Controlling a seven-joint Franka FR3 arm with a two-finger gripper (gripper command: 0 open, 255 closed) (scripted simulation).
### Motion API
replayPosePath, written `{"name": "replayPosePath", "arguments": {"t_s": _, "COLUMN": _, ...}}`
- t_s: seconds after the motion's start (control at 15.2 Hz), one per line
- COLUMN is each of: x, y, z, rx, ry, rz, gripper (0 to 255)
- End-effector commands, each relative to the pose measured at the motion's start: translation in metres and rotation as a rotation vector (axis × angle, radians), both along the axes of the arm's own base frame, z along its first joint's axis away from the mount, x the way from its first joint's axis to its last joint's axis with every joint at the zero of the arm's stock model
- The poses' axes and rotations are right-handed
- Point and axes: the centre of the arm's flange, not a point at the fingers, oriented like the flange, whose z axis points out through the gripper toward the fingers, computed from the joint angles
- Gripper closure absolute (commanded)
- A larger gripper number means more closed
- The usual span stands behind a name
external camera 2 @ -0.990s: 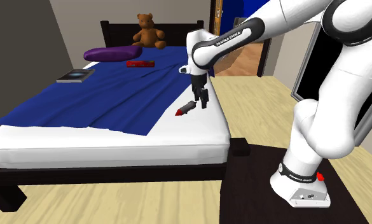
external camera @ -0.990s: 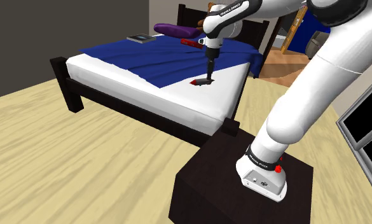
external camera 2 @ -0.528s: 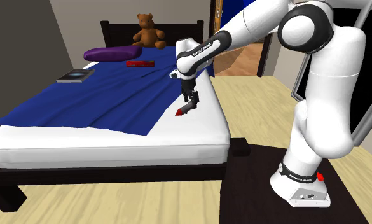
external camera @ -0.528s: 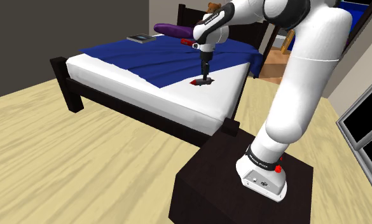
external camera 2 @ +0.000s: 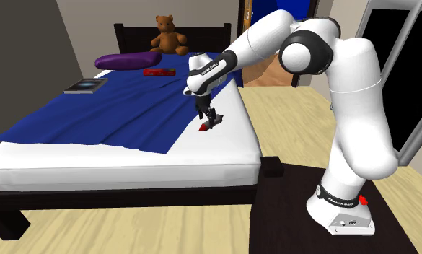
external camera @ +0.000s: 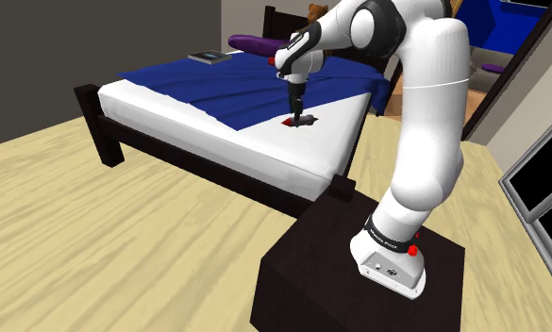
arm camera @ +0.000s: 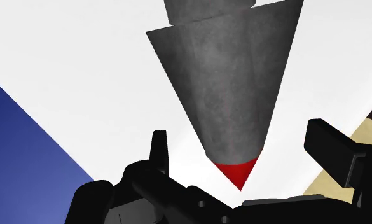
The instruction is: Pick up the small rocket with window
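The gripper (external camera: 298,114) is hanging low over the white sheet of the bed (external camera: 332,143), pointing down, with the small rocket (external camera: 300,122) lying right under its fingertips. In the wrist view the gripper (arm camera: 241,137) is standing open: the two black fingers (arm camera: 158,151) are sitting apart on either side of the rocket (arm camera: 226,83), and neither is touching it. That view is also giving the rocket's look up close, a grey tapering body ending in a red nose that is pointing back toward the hand. From the second exterior view the gripper (external camera 2: 208,118) and the rocket (external camera 2: 208,124) are appearing as a small dark shape with a red tip, close beside the edge of the blue blanket (external camera 2: 115,108). This wider view is also taking in what is lying well beyond the gripper toward the headboard: a flat red item (external camera 2: 159,72), a purple cushion (external camera 2: 126,60), a brown teddy bear (external camera 2: 166,34) and a grey book (external camera 2: 86,86). White lettering is running along the arm's forearm (external camera 2: 211,66) just above the gripper, too small to read here. The shoulder view is showing the dark stand (external camera: 311,283) much nearer the camera than the gripper.
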Motion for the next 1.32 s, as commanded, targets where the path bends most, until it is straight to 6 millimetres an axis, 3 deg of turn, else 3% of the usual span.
{"name": "replayPosePath", "arguments": {"t_s": 0.0, "x": 0.0, "y": -0.001, "z": -0.011, "rx": 0.0, "ry": -0.001, "rz": 0.004, "gripper": 0}}
{"name": "replayPosePath", "arguments": {"t_s": 0.2, "x": 0.0, "y": -0.001, "z": -0.027, "rx": 0.0, "ry": -0.001, "rz": 0.004, "gripper": 0}}
{"name": "replayPosePath", "arguments": {"t_s": 0.4, "x": 0.0, "y": -0.001, "z": -0.03, "rx": 0.0, "ry": -0.001, "rz": 0.004, "gripper": 0}}
{"name": "replayPosePath", "arguments": {"t_s": 0.46, "x": 0.0, "y": -0.001, "z": -0.03, "rx": 0.0, "ry": 0.0, "rz": 0.004, "gripper": 255}}
{"name": "replayPosePath", "arguments": {"t_s": 1.06, "x": 0.0, "y": -0.001, "z": -0.03, "rx": 0.0, "ry": -0.001, "rz": 0.004, "gripper": 255}}
{"name": "replayPosePath", "arguments": {"t_s": 1.25, "x": 0.0, "y": -0.001, "z": -0.014, "rx": 0.0, "ry": -0.001, "rz": 0.004, "gripper": 255}}
